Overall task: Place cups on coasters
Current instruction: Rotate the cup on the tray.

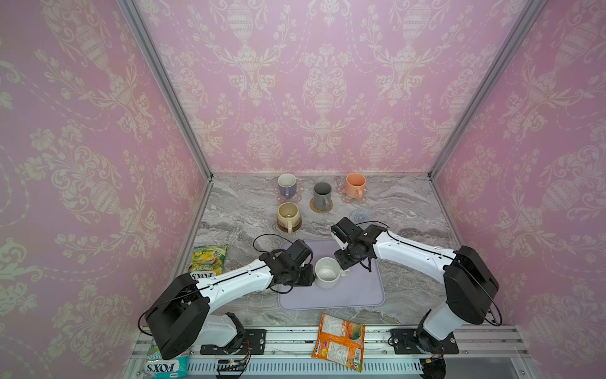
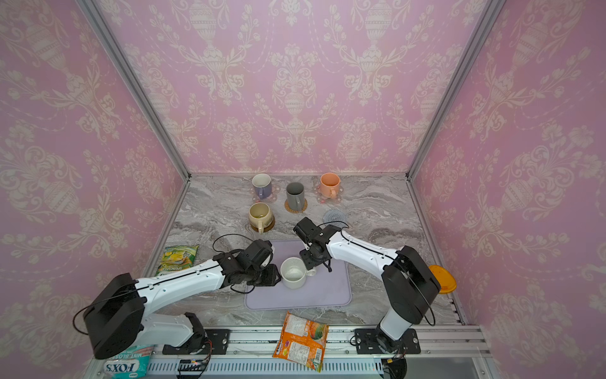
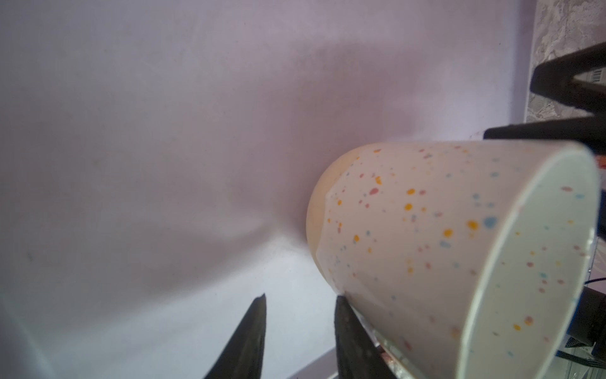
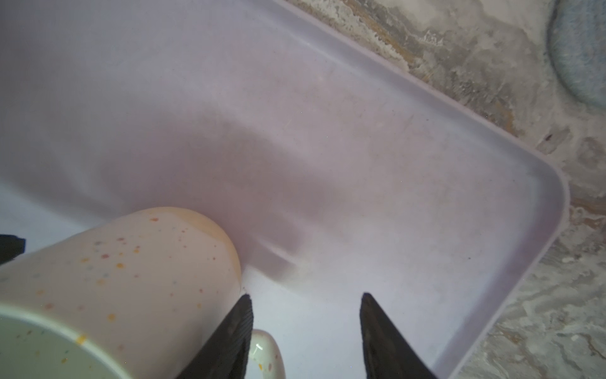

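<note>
The speckled white mug (image 1: 328, 272) stands upright on the lavender tray (image 1: 344, 297) near the front of the bench (image 1: 410, 213), mouth up, with an arm on either side of it.

The left end effector (image 3: 301, 302) sits low at the mug's side. Its two fingers are partly apart with only bare tray between them, so it holds nothing. One finger (image 3: 347, 328) lies right against the outside of the mug's wall (whether it presses on it I cannot tell).

The right end effector (image 4: 305, 297) is on the opposite side, at the mug's handle (image 4: 265, 354). Its fingers stand about half open. The handle pokes up into the gap just beside one finger (image 4: 236, 328), well short of the other, so nothing is clamped.

Further back, four mugs already sit on coasters:
- The lavender mug (image 1: 287, 185) is on a pink flower coaster (image 1: 297, 197).
- The dark grey mug (image 1: 322, 196) is on the rattan coaster (image 1: 328, 207).
- The peach mug (image 1: 355, 184) is on the second pink flower coaster (image 1: 344, 197).
- The beige mug (image 1: 288, 215) is on the dark brown wooden coaster (image 1: 296, 227).

The grey-blue coaster (image 1: 360, 216) lies bare on the bench, just behind the right arm's wrist and beyond the tray's far edge.
</note>
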